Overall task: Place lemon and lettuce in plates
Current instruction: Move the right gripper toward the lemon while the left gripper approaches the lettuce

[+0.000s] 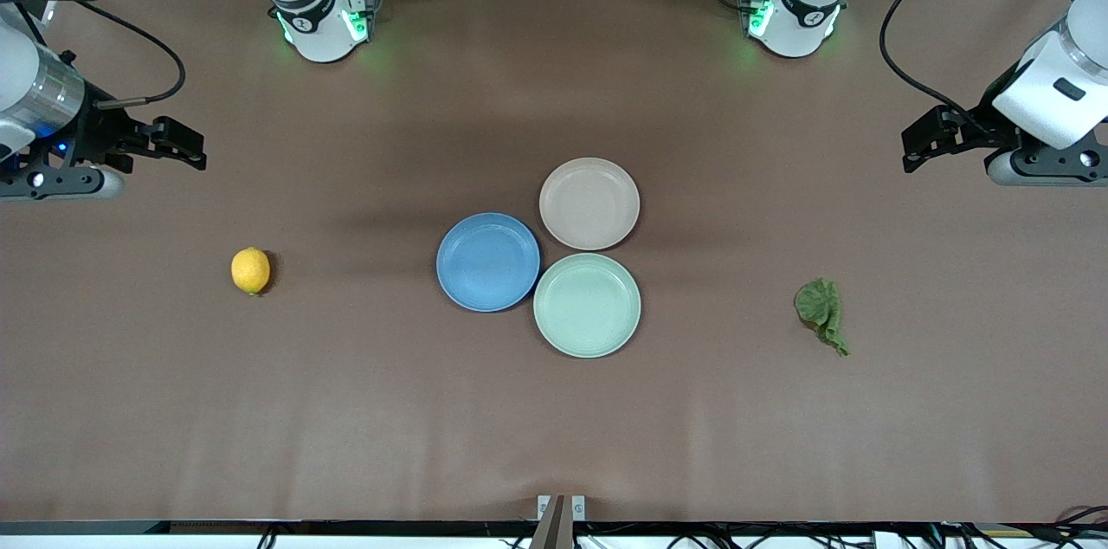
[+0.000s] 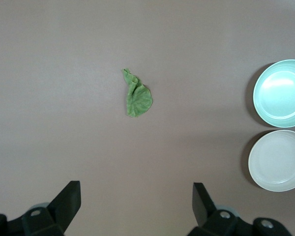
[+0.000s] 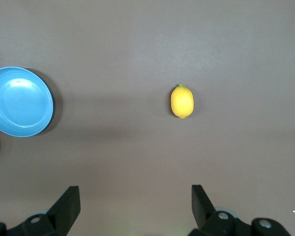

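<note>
The yellow lemon (image 1: 250, 270) (image 3: 182, 101) lies on the brown table toward the right arm's end. The dark green lettuce (image 1: 822, 313) (image 2: 136, 96) lies toward the left arm's end. Mid-table, the blue plate (image 1: 487, 261) (image 3: 20, 101) and the beige-pink plate (image 1: 589, 203) (image 2: 278, 160) stand side by side, both bare. My right gripper (image 1: 192, 147) (image 3: 135, 204) hovers open over bare table, apart from the lemon. At the table's other end my left gripper (image 1: 911, 149) (image 2: 136, 201) hangs open, apart from the lettuce. Neither holds anything.
A pale mint-green plate (image 1: 587, 305) (image 2: 280, 91) touches the other two, nearest the front camera. Both arm bases (image 1: 325, 21) (image 1: 792, 16) stand along the table's back edge. Bare tabletop surrounds the lemon and the lettuce.
</note>
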Robot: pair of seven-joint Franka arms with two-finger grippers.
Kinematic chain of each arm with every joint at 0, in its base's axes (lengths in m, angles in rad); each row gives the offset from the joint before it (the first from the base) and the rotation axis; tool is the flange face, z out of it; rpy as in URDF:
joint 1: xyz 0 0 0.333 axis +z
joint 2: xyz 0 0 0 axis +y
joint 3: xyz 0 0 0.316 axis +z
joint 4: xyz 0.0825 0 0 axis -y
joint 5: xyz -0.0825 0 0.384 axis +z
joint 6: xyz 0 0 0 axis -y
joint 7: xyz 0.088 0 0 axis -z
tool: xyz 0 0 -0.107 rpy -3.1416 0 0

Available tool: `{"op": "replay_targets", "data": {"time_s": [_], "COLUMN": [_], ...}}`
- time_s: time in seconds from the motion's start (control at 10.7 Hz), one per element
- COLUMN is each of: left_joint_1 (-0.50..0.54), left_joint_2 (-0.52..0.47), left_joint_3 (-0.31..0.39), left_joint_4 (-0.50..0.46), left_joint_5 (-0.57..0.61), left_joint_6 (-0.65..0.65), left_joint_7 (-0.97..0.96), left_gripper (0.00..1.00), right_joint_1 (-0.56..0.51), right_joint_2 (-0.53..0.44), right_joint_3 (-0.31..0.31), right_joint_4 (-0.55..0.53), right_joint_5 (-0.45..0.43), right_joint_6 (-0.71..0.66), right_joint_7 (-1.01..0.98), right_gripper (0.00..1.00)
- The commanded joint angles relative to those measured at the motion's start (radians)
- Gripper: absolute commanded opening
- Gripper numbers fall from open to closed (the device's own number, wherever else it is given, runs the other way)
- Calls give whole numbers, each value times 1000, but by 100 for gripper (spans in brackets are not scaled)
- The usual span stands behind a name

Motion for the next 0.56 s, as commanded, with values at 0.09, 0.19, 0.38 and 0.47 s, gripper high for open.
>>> {"op": "replay_targets", "data": {"time_s": [0.09, 0.19, 0.38, 0.47], "left_joint_1": [10, 9, 10, 10], "left_joint_2": [1, 15, 40, 65], "left_joint_3": [-5, -1, 2, 1], "left_joint_4": [9, 9, -5, -13], "left_joint_5": [10, 10, 16, 16], "left_joint_6": [-17, -14, -14, -8], "left_joint_7": [19, 17, 19, 20], "left_gripper": [100, 100, 100, 100], "right_joint_1": [-24, -52, -96, -98], "right_joint_2": [-17, -2, 25, 27], "right_joint_3": [6, 8, -4, -7], "right_joint_4": [-17, -3, 34, 34], "right_joint_5": [-13, -10, 1, 1], "right_joint_6": [5, 12, 10, 12], "right_joint_7": [-7, -7, -7, -36], "right_gripper": [100, 100, 100, 100]}}
